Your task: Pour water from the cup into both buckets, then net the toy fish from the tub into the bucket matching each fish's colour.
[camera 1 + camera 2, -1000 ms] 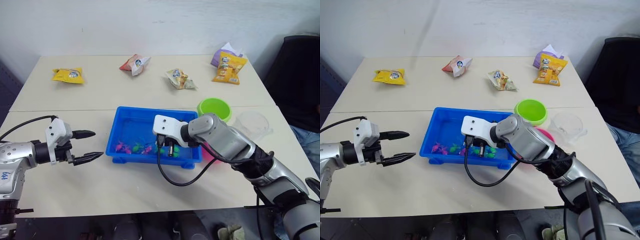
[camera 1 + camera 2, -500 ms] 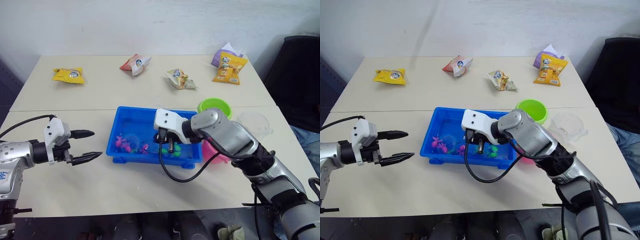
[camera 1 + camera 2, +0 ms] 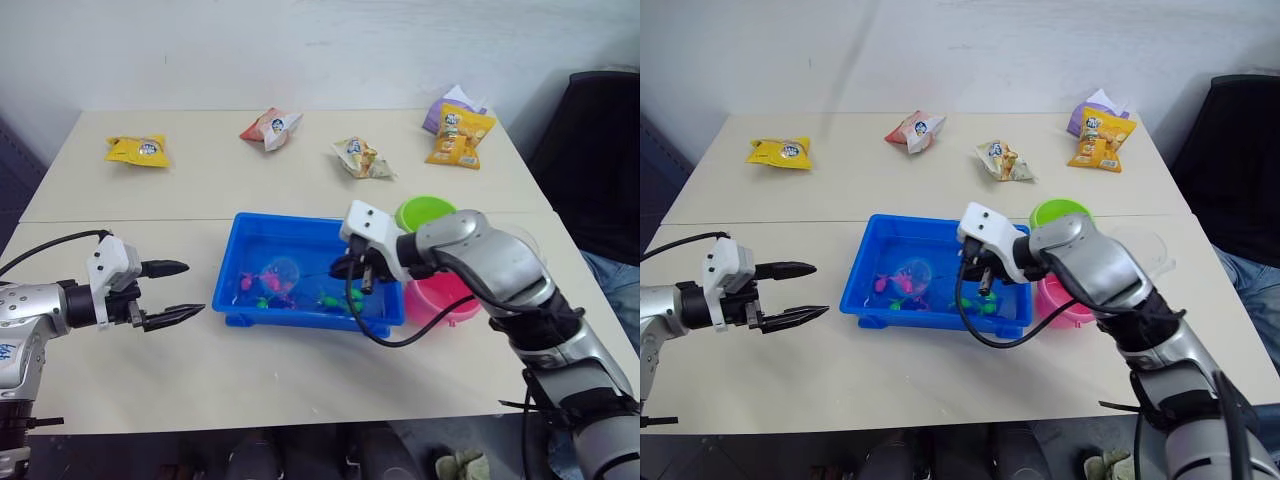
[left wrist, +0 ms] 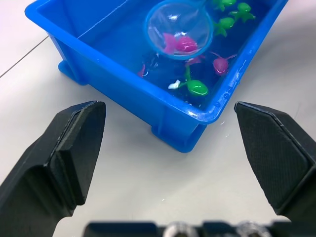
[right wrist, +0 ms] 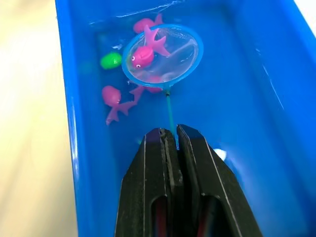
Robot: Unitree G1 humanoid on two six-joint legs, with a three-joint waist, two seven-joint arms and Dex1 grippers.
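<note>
Right wrist view: the right gripper point(image 5: 170, 140) is pinched closed on the thin handle of the net point(image 5: 162, 53), whose blue hoop sits over the water inside the tub point(image 3: 243, 300). One pink fish point(image 5: 144, 52) lies in the mesh. Other pink fish point(image 5: 112, 97) and a green fish point(image 5: 110, 60) lie in the water just beside the hoop. Whether the hoop is clear of the surface cannot be told.

Head views: taking the tub as landmark, the green bucket point(image 3: 428, 214) stands just beyond its far right corner and the pink bucket point(image 3: 440, 297) just off its right end, nearer the robot. The cup point(image 3: 1145, 248) stands to the right of the buckets, partly hidden behind the right arm. The left gripper point(image 3: 172, 292) hangs over the table off the tub's left end, apart from it, fingers spread and empty. Snack packets point(image 3: 136, 150) lie on the table well beyond the tub.

Step in hand, as judged: one pink fish netted, to be carried to the pink bucket.

Risks:
- The mesh looks shallow and the fish lies near the rim; a tilt of the hoop or a quick swing across the tub could slide it back into the water.
- The handle is thin and held only at its end, so it could twist in the fingers and tip the hoop.
- The two buckets stand close together; overshooting past the pink one would drop the fish in green.
- The right forearm passes close over the pink bucket and could knock it or the cup.
- Water dripping from the mesh may wet the table.
</note>
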